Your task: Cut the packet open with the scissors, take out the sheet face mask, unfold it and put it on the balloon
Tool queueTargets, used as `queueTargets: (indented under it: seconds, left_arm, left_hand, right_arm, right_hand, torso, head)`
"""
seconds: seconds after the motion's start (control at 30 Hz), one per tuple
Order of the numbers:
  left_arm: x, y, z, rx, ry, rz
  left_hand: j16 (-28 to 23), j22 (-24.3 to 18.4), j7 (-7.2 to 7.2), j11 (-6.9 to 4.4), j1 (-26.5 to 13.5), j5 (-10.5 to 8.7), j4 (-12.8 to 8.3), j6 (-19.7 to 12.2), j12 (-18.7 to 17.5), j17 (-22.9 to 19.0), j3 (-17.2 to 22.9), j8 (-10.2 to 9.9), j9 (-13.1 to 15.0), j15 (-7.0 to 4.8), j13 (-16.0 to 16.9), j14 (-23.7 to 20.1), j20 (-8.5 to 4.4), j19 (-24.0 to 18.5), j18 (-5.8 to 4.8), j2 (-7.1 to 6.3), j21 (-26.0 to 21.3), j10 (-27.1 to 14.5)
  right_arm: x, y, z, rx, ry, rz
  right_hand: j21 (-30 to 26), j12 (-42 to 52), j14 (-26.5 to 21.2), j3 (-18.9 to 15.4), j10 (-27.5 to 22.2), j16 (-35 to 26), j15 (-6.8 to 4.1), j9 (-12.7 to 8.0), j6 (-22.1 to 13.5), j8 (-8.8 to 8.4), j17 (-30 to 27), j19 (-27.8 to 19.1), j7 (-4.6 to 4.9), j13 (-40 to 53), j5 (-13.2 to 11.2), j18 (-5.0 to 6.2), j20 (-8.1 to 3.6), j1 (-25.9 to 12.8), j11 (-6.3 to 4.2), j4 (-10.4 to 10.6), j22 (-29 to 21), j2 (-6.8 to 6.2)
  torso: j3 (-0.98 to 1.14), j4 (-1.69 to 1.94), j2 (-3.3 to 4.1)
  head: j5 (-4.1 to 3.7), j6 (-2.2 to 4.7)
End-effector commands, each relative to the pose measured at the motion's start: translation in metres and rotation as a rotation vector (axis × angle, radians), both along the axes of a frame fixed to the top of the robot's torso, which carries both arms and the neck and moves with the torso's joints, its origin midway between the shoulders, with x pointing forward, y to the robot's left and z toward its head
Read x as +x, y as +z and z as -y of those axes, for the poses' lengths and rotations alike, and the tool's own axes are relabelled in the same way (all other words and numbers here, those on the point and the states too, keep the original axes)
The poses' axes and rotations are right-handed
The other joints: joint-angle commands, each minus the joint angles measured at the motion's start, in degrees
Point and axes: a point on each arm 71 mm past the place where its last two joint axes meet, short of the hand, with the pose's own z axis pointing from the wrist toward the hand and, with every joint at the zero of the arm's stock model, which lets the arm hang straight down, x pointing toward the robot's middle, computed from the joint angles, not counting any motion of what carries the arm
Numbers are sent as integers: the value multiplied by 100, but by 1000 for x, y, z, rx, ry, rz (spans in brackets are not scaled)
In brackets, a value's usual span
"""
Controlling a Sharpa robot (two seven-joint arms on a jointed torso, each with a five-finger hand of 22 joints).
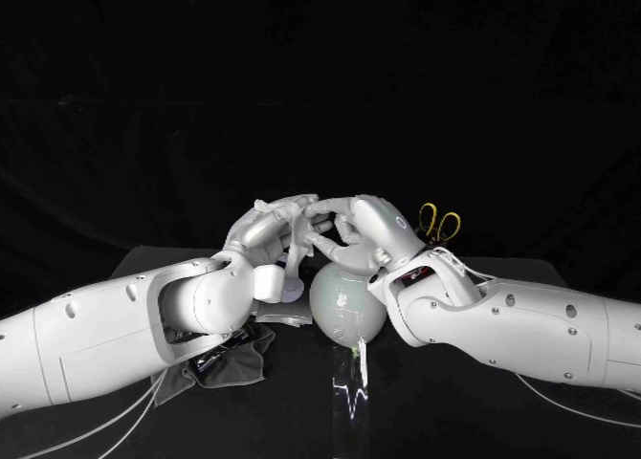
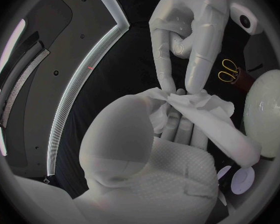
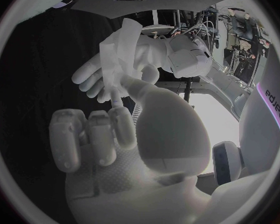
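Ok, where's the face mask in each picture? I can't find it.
Head view: the sheet face mask is a pale strip where both hands meet, just above the balloon.
Left wrist view: the mask is the crumpled white sheet pinched by the right hand.
Right wrist view: the mask is held in the left hand.
Shared landmark: the right hand pinching the mask.

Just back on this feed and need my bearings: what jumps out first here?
In the head view the left hand and right hand meet at the centre, both holding the crumpled white mask between them. Directly below them stands the pale balloon, with no mask on it yet. The yellow-handled scissors stick up just behind the right hand.
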Motion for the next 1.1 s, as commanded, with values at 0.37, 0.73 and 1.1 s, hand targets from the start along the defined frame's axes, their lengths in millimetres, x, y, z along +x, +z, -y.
queueTargets:
  seconds: [0.37, 0.73, 1.1]
  left_arm:
    - [-2, 2, 4, -12, -5, 11]
    - [-1, 2, 4, -10, -5, 10]
    - [1, 2, 5, -5, 1, 12]
  left_hand:
    - [-31, -18, 161, -17, -11, 24, 14, 99, 3, -11, -40, -31, -27, -7, 7, -30, 12, -177, 48, 54, -51, 93]
    - [-38, -18, 138, -34, -6, 24, 14, 131, 4, -12, -34, -26, -34, -14, 7, -26, 15, -226, 44, 65, -54, 136]
    - [-43, -14, 86, -74, 5, 24, 15, 206, 13, -11, -15, 0, -39, -34, 9, -5, 17, -275, 43, 92, -47, 240]
  right_arm:
    - [4, 0, 0, 32, -36, -17]
    - [4, -3, -5, -7, -6, -60]
    - [1, -5, -10, -44, 30, -86]
  right_hand:
    - [57, 55, 609, -44, 184, 20, 7, -13, 69, -15, 1509, 417, -8, 1004, -40, -40, -10, -131, 6, 20, 1392, 9]
    - [59, 89, 609, -129, 205, 20, -27, -14, 233, 35, 1509, 418, -65, 1020, -71, -41, -34, -253, -38, 100, 1393, 21]
    - [73, 118, 609, -189, 222, 20, -69, 0, 392, 104, 1509, 425, -132, 1036, -78, -44, -71, -279, -94, 129, 1398, 48]
  torso:
    - [-3, -5, -3]
    - [0, -5, -1]
    - [-1, -5, -1]
  head:
    - [-6, -2]
    - [-8, -8]
    - [-14, -20]
